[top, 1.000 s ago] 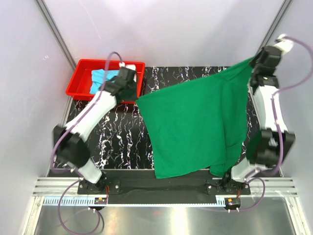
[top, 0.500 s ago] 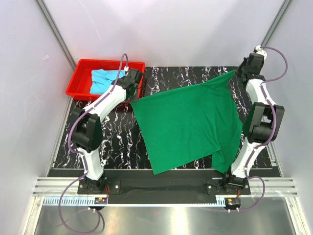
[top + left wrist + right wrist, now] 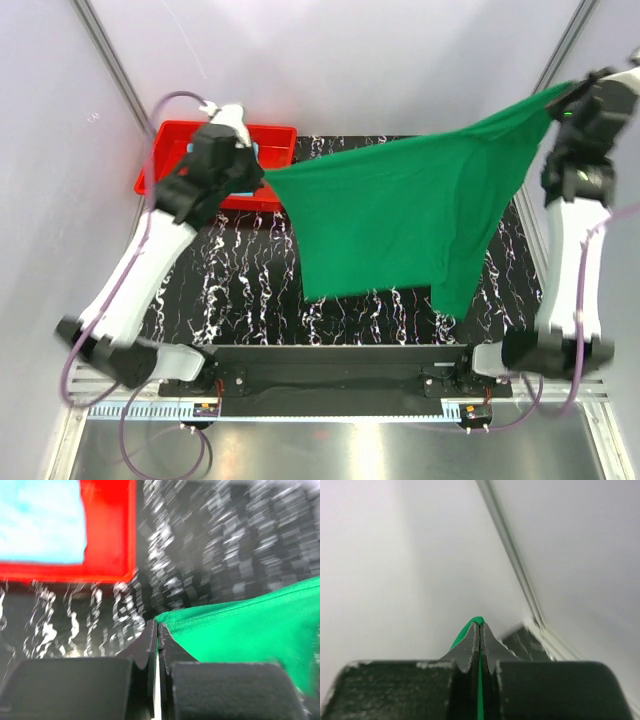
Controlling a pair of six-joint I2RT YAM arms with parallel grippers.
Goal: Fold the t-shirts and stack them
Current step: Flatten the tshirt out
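Lifted higher now, the soft dark green cloth t-shirt [image 3: 400, 215] is being stretched mid-air by corners pinched in the left gripper [image 3: 262, 180] and right gripper [image 3: 570, 98], so a thin pinch could get tugged loose.

The space is enclosed by plain pale walls, a back wall [image 3: 330, 60] and a left wall [image 3: 50, 200], joined at an aluminium corner post [image 3: 118, 70]. A black tabletop [image 3: 250, 290] veined with white is seen below. Its near edge is bordered by a slotted aluminium rail [image 3: 110, 382], beyond which a brushed metal sheet [image 3: 350, 450] is laid. Everything is lit softly and evenly.
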